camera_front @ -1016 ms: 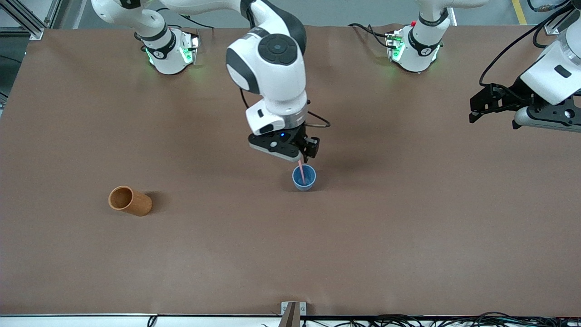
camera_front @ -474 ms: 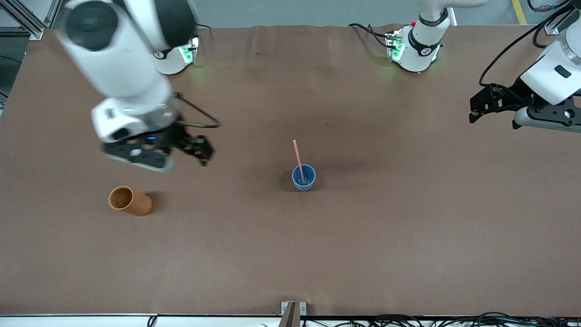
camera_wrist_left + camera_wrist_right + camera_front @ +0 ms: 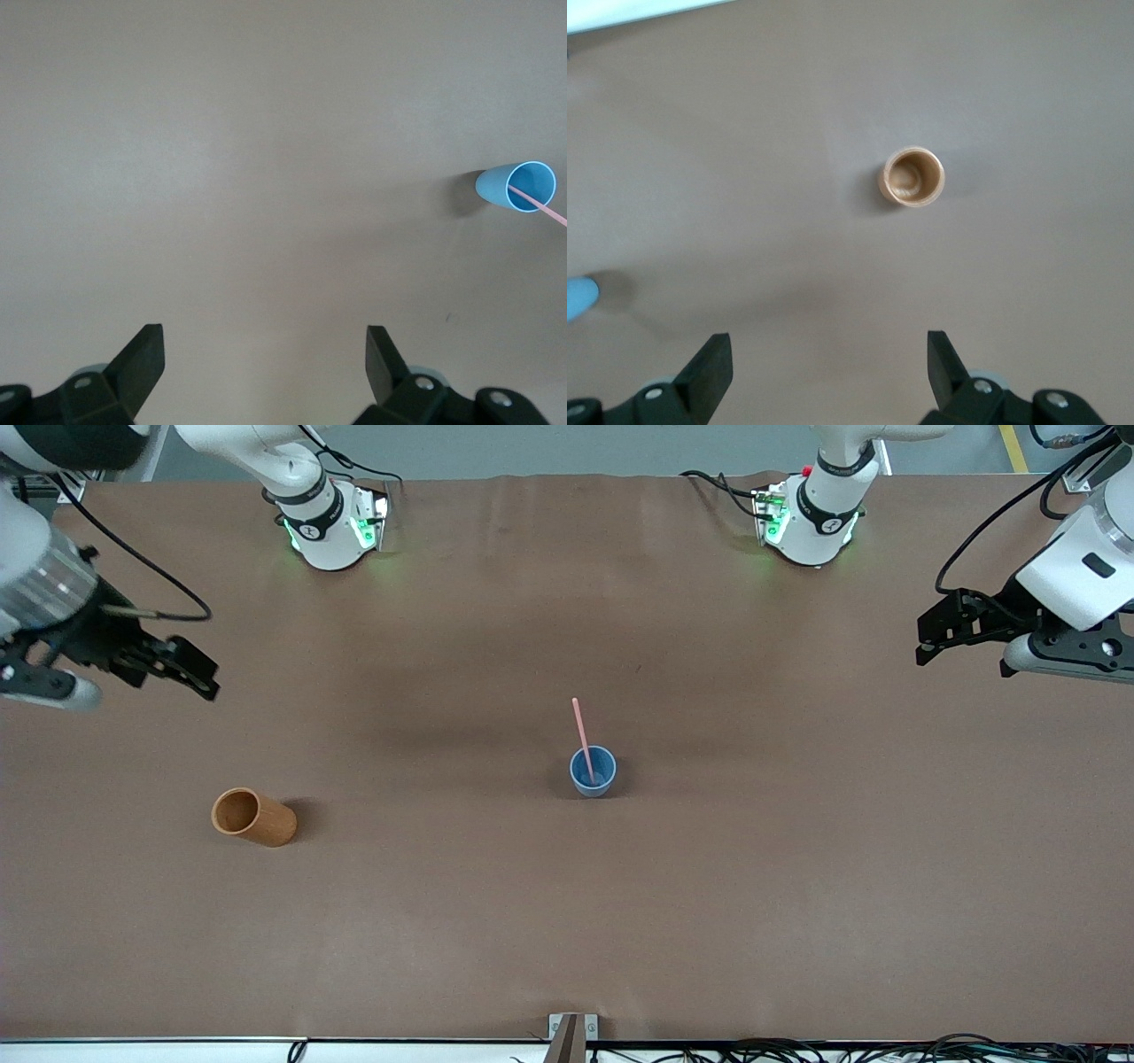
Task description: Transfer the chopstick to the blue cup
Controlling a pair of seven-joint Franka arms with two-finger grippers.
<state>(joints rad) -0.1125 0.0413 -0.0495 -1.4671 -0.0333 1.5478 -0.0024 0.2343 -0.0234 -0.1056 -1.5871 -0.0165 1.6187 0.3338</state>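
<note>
The blue cup (image 3: 593,771) stands upright near the middle of the table. The pale pink chopstick (image 3: 580,728) stands in it, leaning on the rim with its top tilted toward the robots' bases. In the left wrist view the blue cup (image 3: 516,186) holds the chopstick (image 3: 542,206). My right gripper (image 3: 189,669) is open and empty, up over the right arm's end of the table. My left gripper (image 3: 941,631) is open and empty, held over the left arm's end, and waits. Both wrist views show the jaws wide apart: right gripper (image 3: 829,365), left gripper (image 3: 265,359).
An orange-brown cylindrical cup (image 3: 252,817) stands nearer the front camera toward the right arm's end; it also shows in the right wrist view (image 3: 912,177). A metal bracket (image 3: 572,1030) sits at the table's front edge.
My right gripper let go of the chopstick in the blue cup and swung away to the right arm's end of the table. The chopstick stays in the cup. The left arm has not moved.
</note>
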